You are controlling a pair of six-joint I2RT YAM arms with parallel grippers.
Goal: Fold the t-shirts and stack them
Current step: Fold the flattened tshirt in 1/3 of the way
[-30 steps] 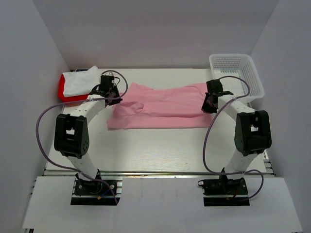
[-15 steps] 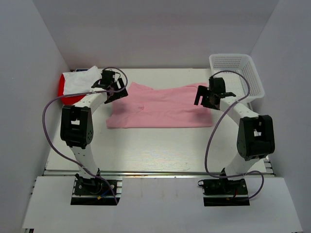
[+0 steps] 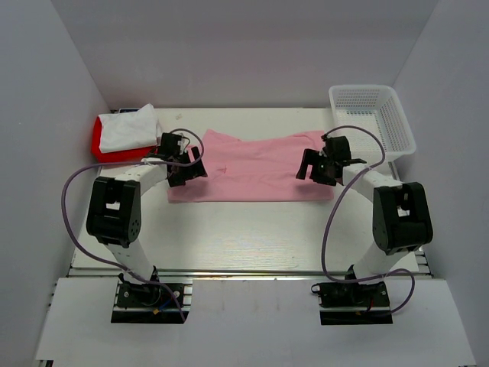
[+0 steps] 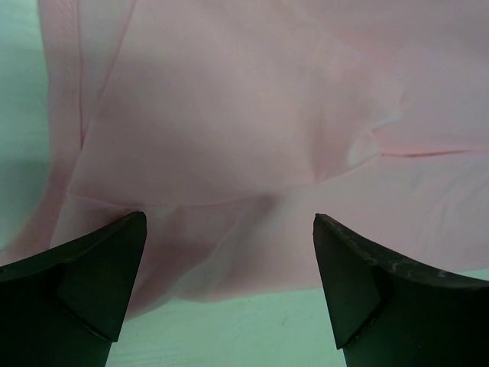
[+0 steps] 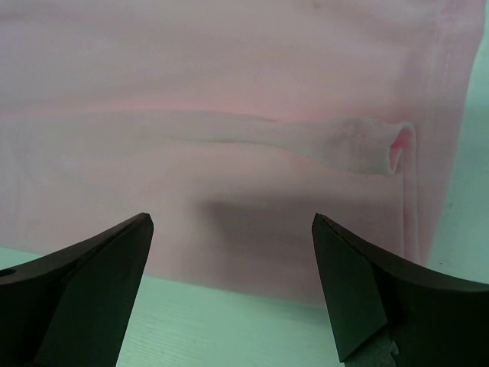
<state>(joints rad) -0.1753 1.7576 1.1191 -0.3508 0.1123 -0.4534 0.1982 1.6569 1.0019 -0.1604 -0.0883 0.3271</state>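
My left pincer [image 4: 229, 220]: wide, empty, at the pink shirt's [image 3: 256, 168] 9 o'clock end. My right pincer [image 5: 231, 220]: wide, empty, at its 3 o'clock end. Pink shirt: spread mid-table. White shirt [image 3: 128, 128] on red shirt [image 3: 103, 149]: 10 o'clock. Basket [image 3: 363, 88]: 2 o'clock.

A white plastic mesh basket [image 3: 341, 108], rectangular with an open top, stands upright in the far right corner of the bench, its long side running along the right edge. The bench itself is a pale wood-grain tabletop [image 3: 252, 229]. Plain white panels [image 3: 252, 46] wall it in at the far, left and right edges.
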